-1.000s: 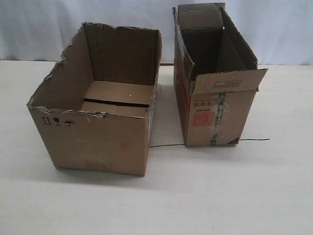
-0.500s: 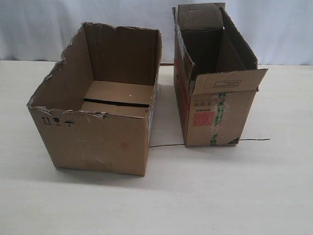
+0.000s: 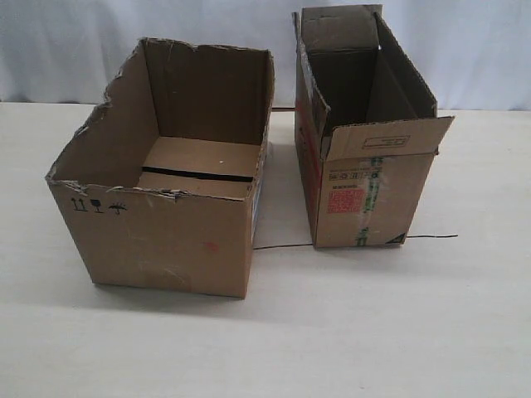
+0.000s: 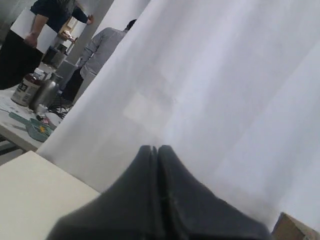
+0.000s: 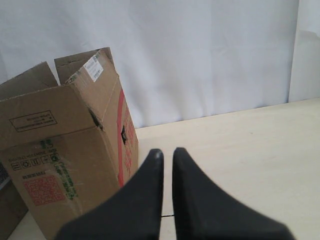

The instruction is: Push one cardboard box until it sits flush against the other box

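Observation:
The cardboard box (image 3: 166,232), wide with a ragged torn rim and black symbols, stands open on the left of the table. The other box (image 3: 365,199), narrower with flaps, a red label and green-striped tape, stands to its right, and a strip of bare table separates them. Neither gripper shows in the exterior view. My left gripper (image 4: 157,148) is shut and empty, facing the white curtain. My right gripper (image 5: 167,152) has its fingers nearly together with only a thin slit and holds nothing. It hovers beside the other box (image 5: 65,170), apart from it.
A thin black wire (image 3: 282,246) lies on the pale table (image 3: 332,332) between and past the boxes. A white curtain (image 3: 83,50) hangs behind. A brown cardboard corner (image 4: 295,227) shows in the left wrist view, where people and a cluttered table (image 4: 30,90) stand beyond the curtain.

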### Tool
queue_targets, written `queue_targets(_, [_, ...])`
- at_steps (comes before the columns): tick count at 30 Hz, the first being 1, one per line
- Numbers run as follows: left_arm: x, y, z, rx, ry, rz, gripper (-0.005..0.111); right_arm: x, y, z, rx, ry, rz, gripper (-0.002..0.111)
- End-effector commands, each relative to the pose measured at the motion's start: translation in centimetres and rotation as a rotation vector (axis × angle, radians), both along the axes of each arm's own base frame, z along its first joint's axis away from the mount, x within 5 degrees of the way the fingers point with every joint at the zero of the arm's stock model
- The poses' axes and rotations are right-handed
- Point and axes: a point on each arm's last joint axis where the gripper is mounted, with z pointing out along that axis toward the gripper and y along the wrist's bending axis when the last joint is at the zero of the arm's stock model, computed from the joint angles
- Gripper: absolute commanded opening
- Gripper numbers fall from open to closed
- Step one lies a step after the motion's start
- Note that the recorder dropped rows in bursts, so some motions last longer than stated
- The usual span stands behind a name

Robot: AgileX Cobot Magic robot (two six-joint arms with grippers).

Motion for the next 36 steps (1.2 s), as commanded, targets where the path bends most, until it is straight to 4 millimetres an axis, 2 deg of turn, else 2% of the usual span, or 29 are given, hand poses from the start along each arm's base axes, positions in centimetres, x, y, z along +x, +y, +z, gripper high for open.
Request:
queue_targets(1, [0.1, -0.1, -0.4, -0.094, 0.023, -0.03, 0.0, 0.0, 0.0, 0.0, -0.005, -0.007, -0.005, 0.005])
queue_targets(4, [0.2, -0.3, -1.0, -0.12, 0.094, -0.057, 0.0, 0.0, 0.1, 0.0, -0.003, -0.007, 0.013, 0.005])
queue_targets(8, [0.3, -0.1, -0.7, -0.146, 0.064, -0.043, 0.0, 0.0, 0.2, 0.0, -0.003, -0.007, 0.03, 0.005])
queue_targets(11, [1.3, -0.2, -0.6, -0.085, 0.188, -0.044, 0.0, 0.0, 0.2, 0.0, -0.003, -0.007, 0.03, 0.005])
queue_targets(15, [3.8, -0.1, 0.2, -0.061, 0.349, -0.047, 0.0, 0.0, 0.2, 0.0, -0.003, -0.007, 0.03, 0.005])
queue_targets(19, [5.7, -1.4, 2.6, 0.184, 0.364, -0.163, 0.0, 0.0, 0.2, 0.0, -0.003, -0.007, 0.03, 0.005])
queue_targets(23, [7.3, -2.6, 4.1, 0.324, 0.566, -0.274, 0.0, 0.0, 0.2, 0.0, -0.003, -0.007, 0.03, 0.005])
queue_targets(26, [7.5, -3.0, 4.8, 0.469, 0.721, -0.339, 0.0, 0.0, 0.2, 0.0, -0.003, -0.007, 0.03, 0.005])
queue_targets(31, [6.6, -4.3, 3.8, 0.296, 0.746, -0.466, 0.0, 0.0, 0.2, 0.0, -0.003, -0.007, 0.03, 0.005])
queue_targets(36, [5.3, -5.8, 0.7, 0.286, 0.804, -0.63, 0.0, 0.0, 0.2, 0.0, -0.003, -0.007, 0.03, 0.005])
